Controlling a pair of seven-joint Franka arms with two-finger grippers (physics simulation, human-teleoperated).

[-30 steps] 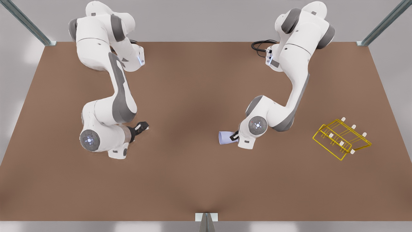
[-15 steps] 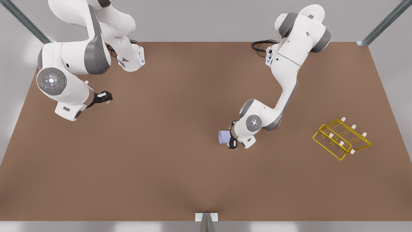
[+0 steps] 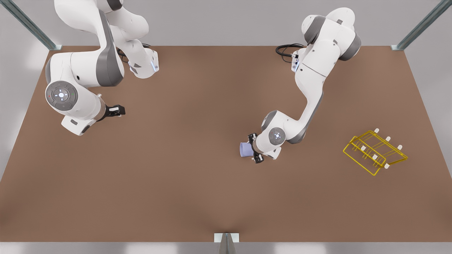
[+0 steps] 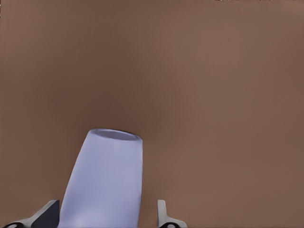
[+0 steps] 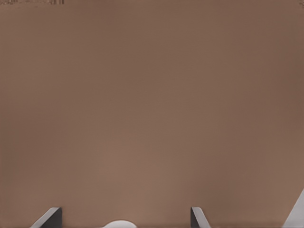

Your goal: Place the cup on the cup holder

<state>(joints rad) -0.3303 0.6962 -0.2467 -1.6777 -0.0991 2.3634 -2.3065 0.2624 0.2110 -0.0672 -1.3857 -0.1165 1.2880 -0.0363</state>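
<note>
Surface [image 3: 197, 190]: brown, carries everything.
Cup holder [image 3: 374, 152]: yellow wire rack, near the surface's edge at the front view's right, well apart from the cup.
Left hand [image 3: 255, 153]: mid-surface, fingers straddling the cup, grasping it.
Right hand [image 3: 118, 110]: waiting near the opposite edge, fingers spread, released.
Cup [image 3: 246, 149]: lavender, lying sideways, mid-surface.

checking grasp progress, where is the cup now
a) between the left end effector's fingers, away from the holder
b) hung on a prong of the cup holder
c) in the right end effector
a: the cup sits between the left end effector fingers, apart from the cup holder.
</note>
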